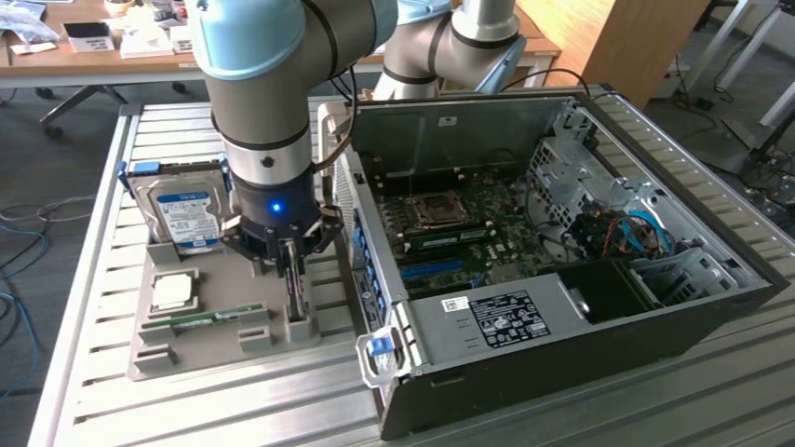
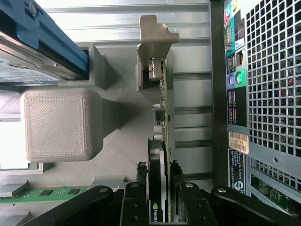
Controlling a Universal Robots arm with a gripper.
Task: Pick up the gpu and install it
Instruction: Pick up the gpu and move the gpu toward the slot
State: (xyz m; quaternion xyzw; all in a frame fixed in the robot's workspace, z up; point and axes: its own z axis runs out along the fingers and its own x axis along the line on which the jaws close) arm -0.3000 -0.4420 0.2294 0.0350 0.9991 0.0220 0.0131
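As pincer (image 2: 158,168) straddles upright gpu (image 2: 165,110), wrist view reveals silver bracket (image 2: 156,34)

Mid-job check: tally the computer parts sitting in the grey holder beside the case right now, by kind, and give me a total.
gpu: 1
hard drive: 1
processor chip: 1
memory stick: 1
Total: 4

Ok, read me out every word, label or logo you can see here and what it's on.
"NVIDIA": logo on the gpu, partly cut off.
Label on the hard drive: too blurred to read.
Label on the power supply: too small to read.
The barcode sticker on the computer case: too small to read.
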